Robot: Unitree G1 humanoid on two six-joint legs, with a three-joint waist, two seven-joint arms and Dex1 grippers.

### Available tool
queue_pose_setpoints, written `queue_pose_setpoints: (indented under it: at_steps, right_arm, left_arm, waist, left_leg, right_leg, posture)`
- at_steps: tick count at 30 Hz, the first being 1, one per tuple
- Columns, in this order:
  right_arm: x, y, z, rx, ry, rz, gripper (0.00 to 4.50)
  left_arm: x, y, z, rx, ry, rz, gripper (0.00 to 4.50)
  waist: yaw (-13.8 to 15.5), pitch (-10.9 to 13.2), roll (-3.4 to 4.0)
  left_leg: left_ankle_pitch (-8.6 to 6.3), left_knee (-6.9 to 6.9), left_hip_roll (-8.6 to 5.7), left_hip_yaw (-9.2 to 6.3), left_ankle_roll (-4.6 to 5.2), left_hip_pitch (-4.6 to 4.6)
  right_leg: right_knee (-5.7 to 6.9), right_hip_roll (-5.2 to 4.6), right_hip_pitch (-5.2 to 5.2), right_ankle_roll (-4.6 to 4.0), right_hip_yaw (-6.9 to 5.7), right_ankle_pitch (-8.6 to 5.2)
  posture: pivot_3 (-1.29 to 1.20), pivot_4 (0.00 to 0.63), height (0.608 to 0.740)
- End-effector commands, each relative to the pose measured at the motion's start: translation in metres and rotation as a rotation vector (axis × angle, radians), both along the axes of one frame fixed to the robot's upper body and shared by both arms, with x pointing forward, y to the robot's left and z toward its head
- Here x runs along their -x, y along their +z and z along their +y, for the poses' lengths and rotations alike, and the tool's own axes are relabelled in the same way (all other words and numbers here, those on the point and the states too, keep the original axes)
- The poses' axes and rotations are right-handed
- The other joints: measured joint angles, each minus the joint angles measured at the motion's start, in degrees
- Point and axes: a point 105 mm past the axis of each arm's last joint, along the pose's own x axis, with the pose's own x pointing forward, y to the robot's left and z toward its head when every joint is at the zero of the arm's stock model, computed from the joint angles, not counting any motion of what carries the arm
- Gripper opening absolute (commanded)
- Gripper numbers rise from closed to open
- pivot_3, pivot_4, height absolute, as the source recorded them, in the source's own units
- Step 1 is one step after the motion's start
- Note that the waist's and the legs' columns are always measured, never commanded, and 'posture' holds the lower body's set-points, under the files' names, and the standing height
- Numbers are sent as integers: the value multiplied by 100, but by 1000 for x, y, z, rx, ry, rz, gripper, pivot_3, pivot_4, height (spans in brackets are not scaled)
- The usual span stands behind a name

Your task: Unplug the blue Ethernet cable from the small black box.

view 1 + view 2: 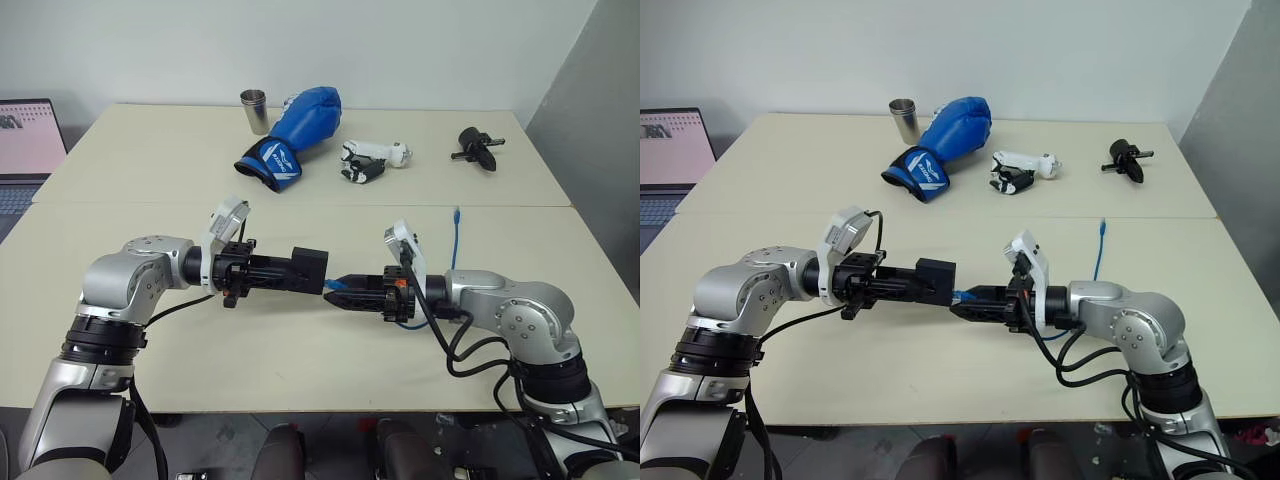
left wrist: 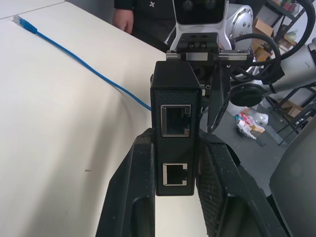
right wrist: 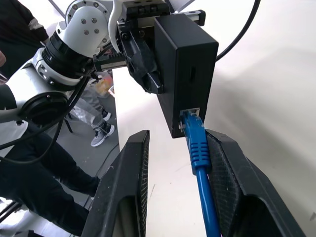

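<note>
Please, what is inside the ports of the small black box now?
The blue Ethernet cable has its plug in one port of the small black box. On the face toward the left pincer, two ports look empty. Their depth is dark.

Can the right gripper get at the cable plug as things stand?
Probably yes: right gripper straddles the blue Ethernet cable plug, seated in the small black box held by the left gripper; nothing blocks it.
</note>
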Motion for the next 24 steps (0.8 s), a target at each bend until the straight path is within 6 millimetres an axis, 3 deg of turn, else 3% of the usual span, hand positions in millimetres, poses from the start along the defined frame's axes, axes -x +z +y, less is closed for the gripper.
queue_pose_setpoints:
  at_steps: [1,24]
  right_arm:
    - [1,11,2,-70,5,-17,1721]
    - [-1,9,0,-185,-70,37,1721]
  left_arm:
    - [-1,9,1,12,11,-38,777]
    - [2,14,0,67,26,-11,777]
  waist:
    - [0,0,0]
    - [-1,0,0]
  left_leg:
    - [0,0,0,0,0,0]
    - [0,-1,1,0,0,-2]
  right_leg:
    - [0,0,0,0,0,0]
    - [-1,0,-1,0,0,0]
  posture:
    - [0,150,740]
    - [0,150,740]
